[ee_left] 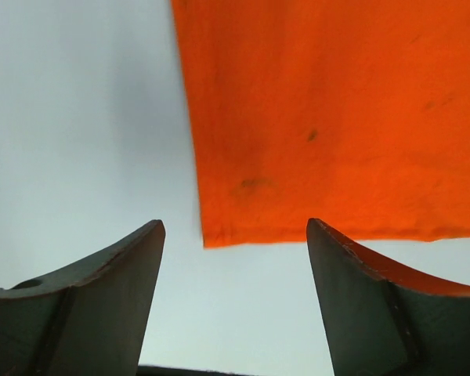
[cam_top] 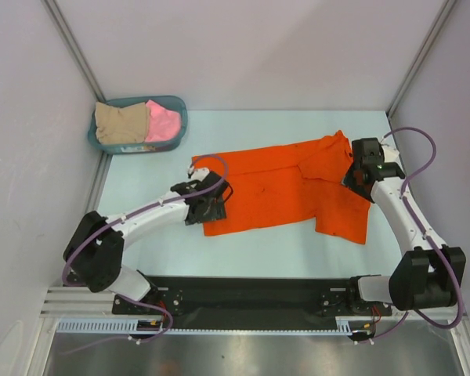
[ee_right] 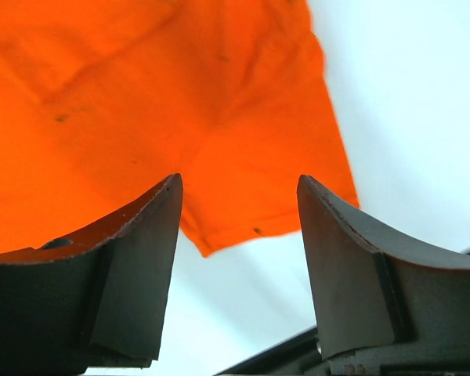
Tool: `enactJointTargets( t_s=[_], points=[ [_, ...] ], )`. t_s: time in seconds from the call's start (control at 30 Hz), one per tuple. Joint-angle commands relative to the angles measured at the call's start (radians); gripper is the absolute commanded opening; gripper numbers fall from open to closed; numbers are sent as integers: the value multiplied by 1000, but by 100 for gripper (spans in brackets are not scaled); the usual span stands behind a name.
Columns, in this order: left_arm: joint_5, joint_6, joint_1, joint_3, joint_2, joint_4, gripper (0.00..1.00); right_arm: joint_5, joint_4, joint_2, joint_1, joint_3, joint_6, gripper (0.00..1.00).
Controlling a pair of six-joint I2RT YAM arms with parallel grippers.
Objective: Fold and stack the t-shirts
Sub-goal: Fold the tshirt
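Observation:
An orange t-shirt [cam_top: 286,188] lies spread flat across the middle of the table, its body to the left and its sleeves to the right. My left gripper [cam_top: 207,205] hovers over its left hem, jaws open and empty; the left wrist view shows a corner of the orange t-shirt [ee_left: 329,117] just past the left gripper [ee_left: 235,227]. At the shirt's right end my right gripper [cam_top: 360,174] is open above a sleeve, with the orange t-shirt [ee_right: 157,102] lying beyond the right gripper [ee_right: 239,182]. A pink t-shirt [cam_top: 163,123] and a beige t-shirt [cam_top: 119,124] sit crumpled in the basket.
A teal plastic basket [cam_top: 182,117] stands at the table's far left corner. Grey walls with metal posts close in the left, back and right sides. The arm bases and a black rail [cam_top: 251,294] run along the near edge.

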Motion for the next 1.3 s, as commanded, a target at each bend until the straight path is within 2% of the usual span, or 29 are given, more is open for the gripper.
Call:
enactJointTargets(
  t_s=[0.0,0.1,0.2,0.3,0.63,0.87,1.13,1.2,1.27],
  points=[
    [-28,-171,-82,-67,-48,-66,79,101,-110,1,-1,-14,68,66],
    [-56,-272,-136,-130,-50,-50,76,94,-135,-13,-2,-20,69,65],
    [-54,-258,-137,-127,21,-22,71,97,-138,-60,-1,-42,82,58],
    [-91,-251,-137,-98,58,-49,65,114,-132,-99,-1,-66,86,55],
    [-111,-226,-108,-138,13,10,52,111,-111,-111,-21,-102,70,55],
    [-56,-221,-70,-150,47,38,52,85,-107,-98,-48,-105,89,55],
    [-11,-221,-55,-167,81,66,47,82,-109,-101,-102,-85,66,55],
    [-5,-218,-51,-167,86,69,41,88,-109,-104,-116,-88,63,55],
    [4,-218,-51,-178,95,85,40,96,-109,-105,-130,-102,72,55]
  ],
)
